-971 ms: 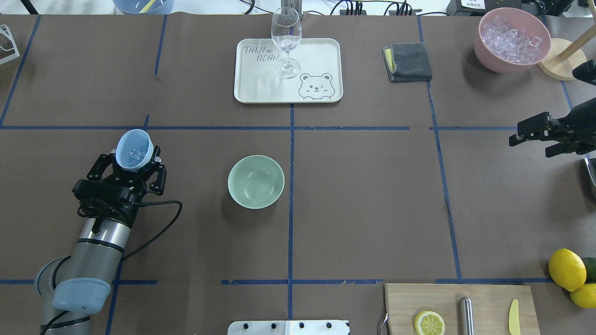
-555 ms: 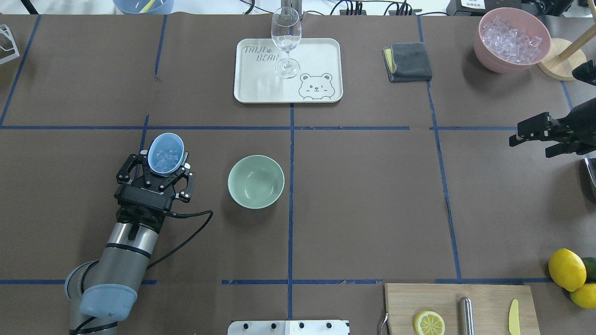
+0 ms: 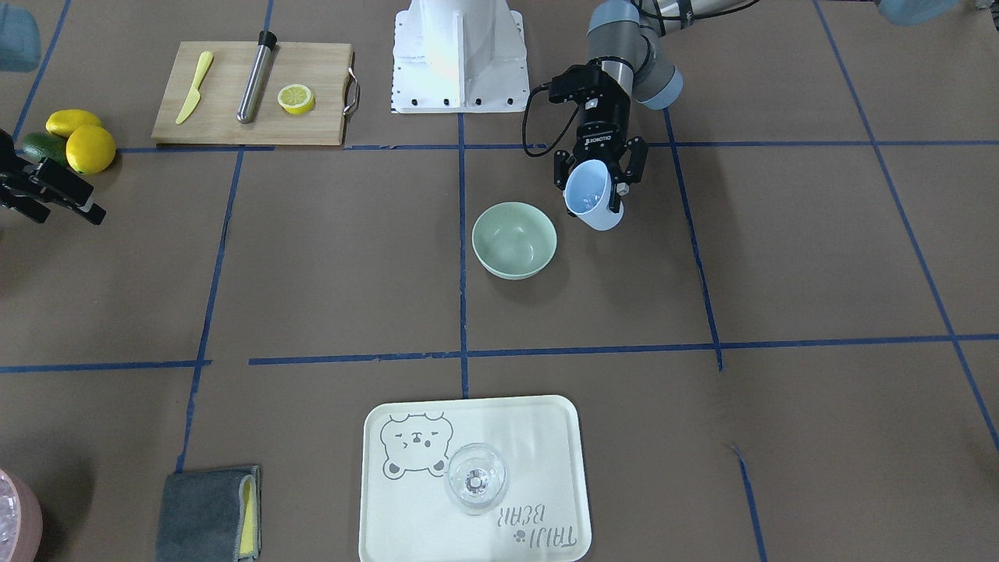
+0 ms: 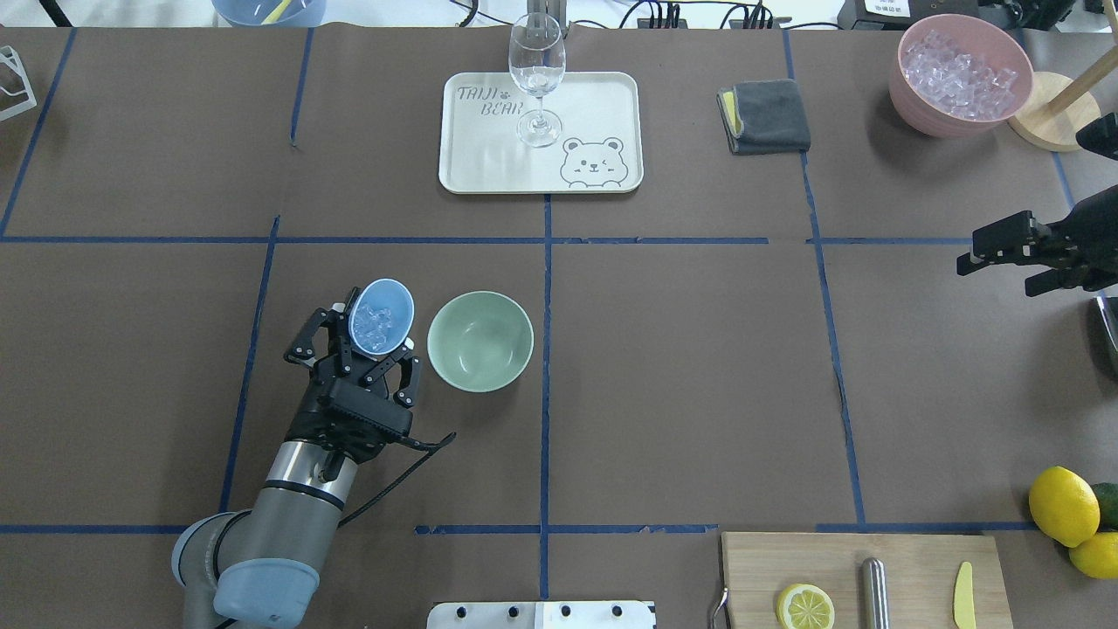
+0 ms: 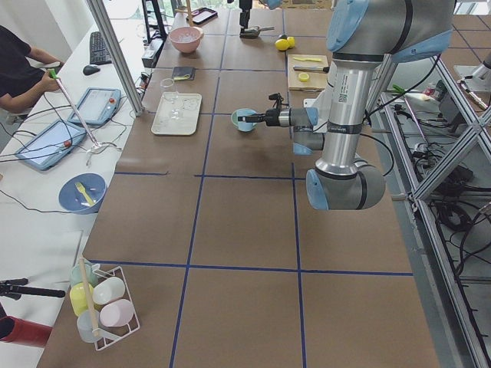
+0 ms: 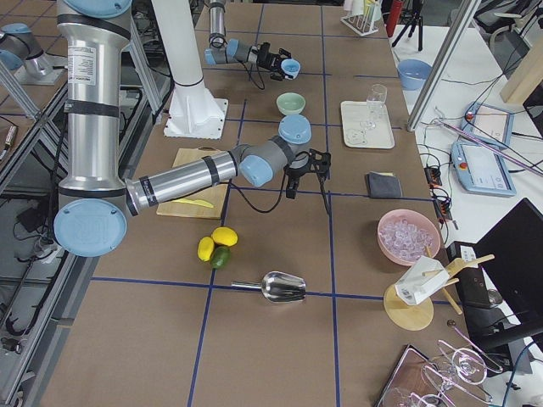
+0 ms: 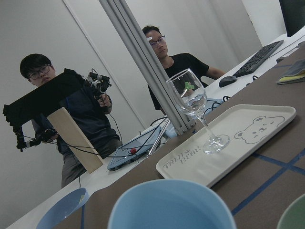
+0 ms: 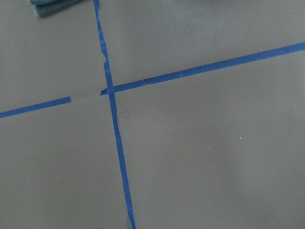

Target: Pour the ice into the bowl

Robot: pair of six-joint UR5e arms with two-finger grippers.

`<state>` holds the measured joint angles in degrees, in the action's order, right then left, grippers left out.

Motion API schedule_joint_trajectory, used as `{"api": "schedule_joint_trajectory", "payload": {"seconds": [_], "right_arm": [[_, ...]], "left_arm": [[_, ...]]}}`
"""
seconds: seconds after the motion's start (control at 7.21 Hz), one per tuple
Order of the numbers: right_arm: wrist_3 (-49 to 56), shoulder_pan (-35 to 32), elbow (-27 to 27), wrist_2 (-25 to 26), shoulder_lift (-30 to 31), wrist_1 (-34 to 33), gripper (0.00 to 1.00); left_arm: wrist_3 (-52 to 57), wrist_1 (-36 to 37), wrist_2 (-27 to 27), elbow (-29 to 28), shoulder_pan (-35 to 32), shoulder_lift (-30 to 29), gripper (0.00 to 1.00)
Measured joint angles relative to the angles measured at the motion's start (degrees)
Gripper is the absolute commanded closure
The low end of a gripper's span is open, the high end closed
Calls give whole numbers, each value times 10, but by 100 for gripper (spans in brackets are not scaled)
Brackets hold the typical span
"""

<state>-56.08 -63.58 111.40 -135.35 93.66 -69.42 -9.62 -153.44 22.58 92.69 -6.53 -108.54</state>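
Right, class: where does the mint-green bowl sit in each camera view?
Front-facing: bowl at centre.
Overhead: bowl just left of centre.
Exterior left: upper centre, indistinct behind blue cup.
Exterior right: bowl top centre.
Left wrist: bowl rim, bottom-right corner.
Right wrist: not in view.
Landmark: bear tray.

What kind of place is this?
Most likely a robotics lab staged for recording: table gridded with blue tape, drink props like the wine glass, and a person at a side desk with tablets.
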Motion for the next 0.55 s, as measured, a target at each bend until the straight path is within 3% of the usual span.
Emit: {"api": "schedule_joint_trajectory", "payload": {"seconds": [0.28,0.55], "right_arm": [[0,0,-1,0,0,-1,0],[0,0,-1,0,-1,-1,0]], "left_arm": [[89,55,1,0,1,-21,100],[207,66,1,-1,0,-25,100]]}}
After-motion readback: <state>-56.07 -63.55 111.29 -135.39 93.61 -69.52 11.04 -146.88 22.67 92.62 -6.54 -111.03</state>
